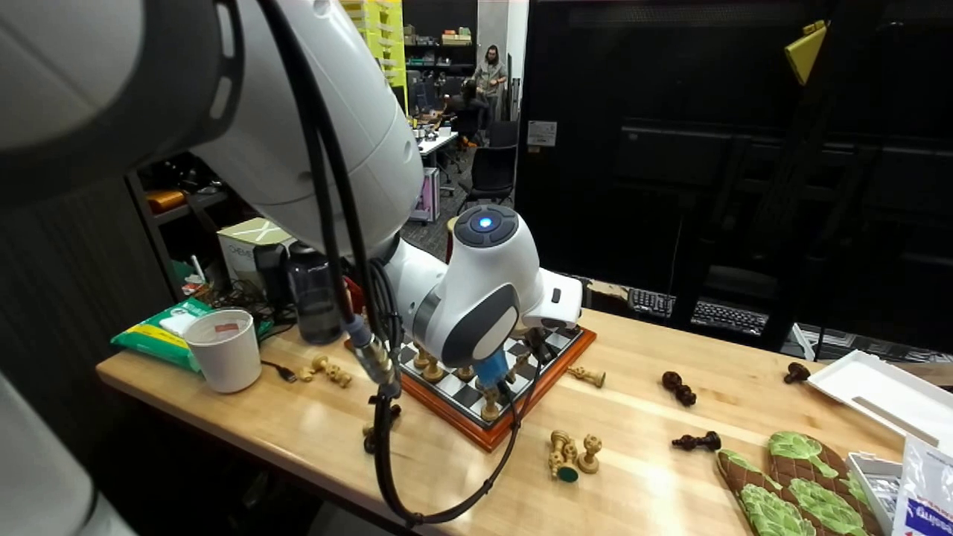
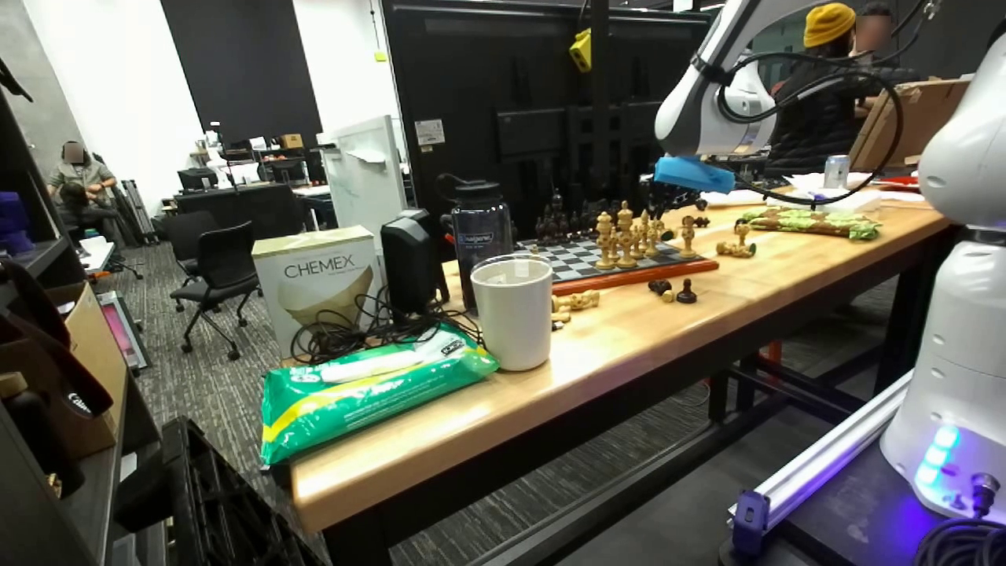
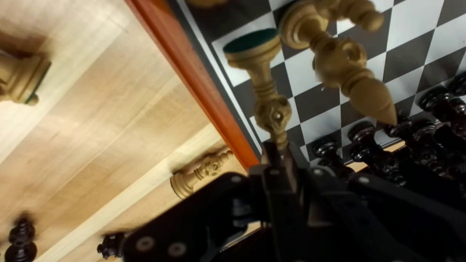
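Note:
My gripper (image 3: pixel 281 147) is shut on the narrow top of a light wooden chess piece (image 3: pixel 272 109), shown in the wrist view. The piece is tilted, its green felt base facing away from the fingers, over the chessboard's edge squares. The chessboard (image 3: pixel 204 94) has a red-brown wooden rim and also shows in both exterior views (image 1: pixel 555 376) (image 2: pixel 644 277). A light piece with a pointed top (image 3: pixel 349 69) stands on the board beside the held one. Another light piece (image 3: pixel 200 173) lies on the table just outside the rim. In an exterior view, the arm's blue cover (image 1: pixel 491 368) partly hides the fingers.
Dark pieces (image 3: pixel 364 142) stand along the board's far side. Loose dark pieces (image 1: pixel 679 388) and light pieces (image 1: pixel 569 455) lie on the table. A white cup (image 1: pixel 223 350), a dark bottle (image 2: pixel 479 232), a green pack (image 2: pixel 377 385) and patterned mitts (image 1: pixel 811 484) are around.

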`<action>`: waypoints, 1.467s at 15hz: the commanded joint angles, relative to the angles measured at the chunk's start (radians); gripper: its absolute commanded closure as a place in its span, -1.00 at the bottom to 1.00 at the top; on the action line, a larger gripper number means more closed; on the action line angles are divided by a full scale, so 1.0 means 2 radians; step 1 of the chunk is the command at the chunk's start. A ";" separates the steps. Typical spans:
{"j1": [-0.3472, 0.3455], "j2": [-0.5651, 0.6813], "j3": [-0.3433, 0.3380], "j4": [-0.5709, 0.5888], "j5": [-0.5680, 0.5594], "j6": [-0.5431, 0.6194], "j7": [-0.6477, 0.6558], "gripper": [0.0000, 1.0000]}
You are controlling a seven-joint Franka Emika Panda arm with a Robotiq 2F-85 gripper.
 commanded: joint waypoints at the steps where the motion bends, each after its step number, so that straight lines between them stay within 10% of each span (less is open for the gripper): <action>1: -0.014 -0.016 0.006 0.020 -0.029 -0.037 0.019 0.96; 13: -0.003 -0.073 0.046 0.154 -0.072 -0.334 0.113 0.96; 22: -0.004 -0.043 0.055 0.186 -0.065 -0.374 0.262 0.96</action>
